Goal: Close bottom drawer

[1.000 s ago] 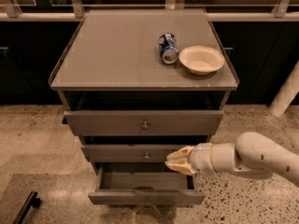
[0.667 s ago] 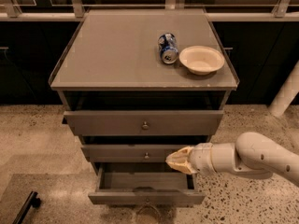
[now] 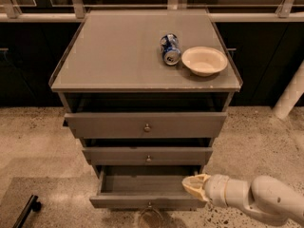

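The bottom drawer (image 3: 142, 201) of the grey cabinet is pulled out the furthest, and its inside shows empty. Its slim front panel has a small round knob (image 3: 149, 205) at centre. My gripper (image 3: 194, 185), with cream tips on a white arm coming in from the lower right, hangs over the drawer's right front corner, just above the front panel. It holds nothing that I can see.
The mid-sized drawer (image 3: 147, 156) and the tall top drawer (image 3: 145, 125) both stand slightly out. A blue can (image 3: 170, 49) lies beside a cream bowl (image 3: 204, 61) on the cabinet top. A dark bar (image 3: 26, 211) lies on the floor at lower left. A white post (image 3: 289, 99) stands at right.
My gripper has moved down and a little right, from level with the middle drawer's front to the bottom drawer's right front corner. The drawers have not moved.
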Controlling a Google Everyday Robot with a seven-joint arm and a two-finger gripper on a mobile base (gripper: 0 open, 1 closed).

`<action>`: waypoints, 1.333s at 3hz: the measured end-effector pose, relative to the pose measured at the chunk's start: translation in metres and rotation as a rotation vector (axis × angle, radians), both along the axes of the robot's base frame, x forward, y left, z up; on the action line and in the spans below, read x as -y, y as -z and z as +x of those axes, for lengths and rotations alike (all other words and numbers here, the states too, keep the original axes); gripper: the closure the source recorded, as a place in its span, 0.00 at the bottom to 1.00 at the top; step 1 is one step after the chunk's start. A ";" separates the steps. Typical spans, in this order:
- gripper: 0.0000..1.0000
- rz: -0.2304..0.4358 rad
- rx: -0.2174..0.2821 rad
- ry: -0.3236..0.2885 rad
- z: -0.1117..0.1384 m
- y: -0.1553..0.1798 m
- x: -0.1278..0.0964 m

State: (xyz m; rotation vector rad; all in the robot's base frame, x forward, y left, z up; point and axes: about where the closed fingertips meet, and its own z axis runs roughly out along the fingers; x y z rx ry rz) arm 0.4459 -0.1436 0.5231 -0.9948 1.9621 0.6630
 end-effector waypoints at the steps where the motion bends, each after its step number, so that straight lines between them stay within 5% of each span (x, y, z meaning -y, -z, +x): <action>1: 1.00 0.056 -0.034 0.089 -0.018 0.071 0.039; 2: 1.00 0.158 -0.070 0.127 -0.031 0.128 0.061; 4: 1.00 0.299 -0.166 0.108 -0.025 0.210 0.062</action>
